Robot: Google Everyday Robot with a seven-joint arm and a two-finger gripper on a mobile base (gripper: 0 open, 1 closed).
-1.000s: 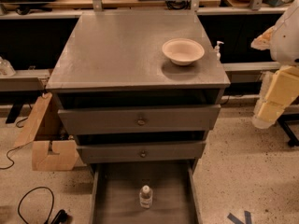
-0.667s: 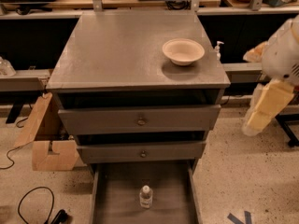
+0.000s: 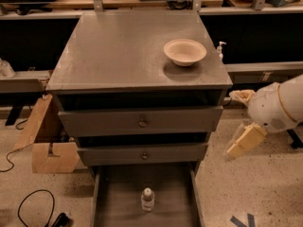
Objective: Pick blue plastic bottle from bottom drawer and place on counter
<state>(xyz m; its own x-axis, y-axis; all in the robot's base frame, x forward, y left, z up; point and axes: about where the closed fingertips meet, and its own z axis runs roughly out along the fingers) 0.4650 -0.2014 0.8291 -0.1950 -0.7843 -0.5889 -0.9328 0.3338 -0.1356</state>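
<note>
Gripper [image 3: 244, 143] at right edge, beside the cabinet, wide open. Blue plastic bottle [image 3: 147, 199] stands untouched at bottom centre in the bottom drawer [image 3: 118, 188], which is pulled out so the bottle is reachable.

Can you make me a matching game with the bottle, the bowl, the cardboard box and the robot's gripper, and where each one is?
Things:
1. bottle
2. bowl
3. cardboard box
4. gripper

Places:
A. on the counter, near its right edge
B. in the air off to the right, lower than the counter
C. standing upright in the open bottom drawer
D. on the floor, left of the bottom drawer

Pairs: 1-C, 2-A, 3-D, 4-B
</note>
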